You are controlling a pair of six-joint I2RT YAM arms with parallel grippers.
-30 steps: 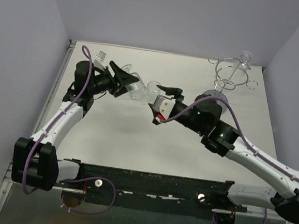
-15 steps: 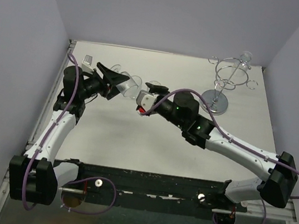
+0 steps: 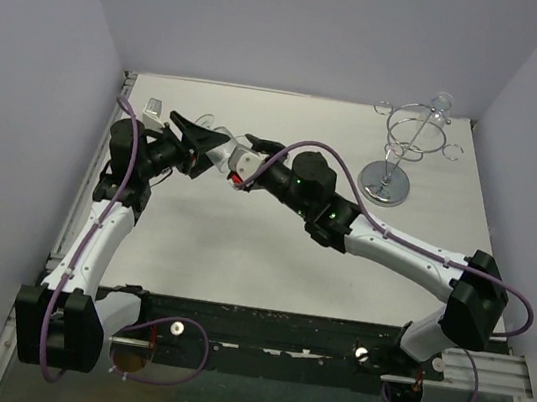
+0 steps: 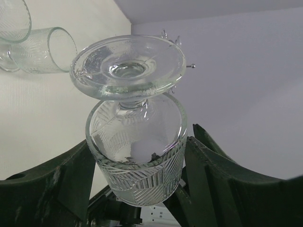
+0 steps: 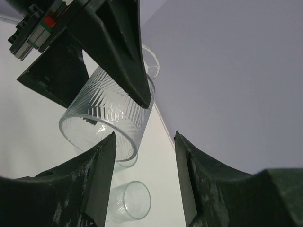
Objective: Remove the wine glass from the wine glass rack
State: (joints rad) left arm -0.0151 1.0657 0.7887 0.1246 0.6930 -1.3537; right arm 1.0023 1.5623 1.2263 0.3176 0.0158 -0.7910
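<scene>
The left claw [image 4: 137, 179] grips the wine glass [image 4: 136, 137] around its ribbed bowl, foot pointing away. The right claw [image 5: 144, 172] gapes open just beside its rim. The glass is probably rigid, slick and brittle, so the bowl suits a gentle hold. The rack [image 3: 388, 186] stands well apart from both claws.

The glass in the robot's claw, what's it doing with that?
The left gripper is shut on a wine glass and holds it tilted above the table. The glass is already off the wine glass rack, which stands by the far right corner. The right gripper is open and close to the glass's rim, maybe to take it. Other glasses stand upright on the table.
</scene>
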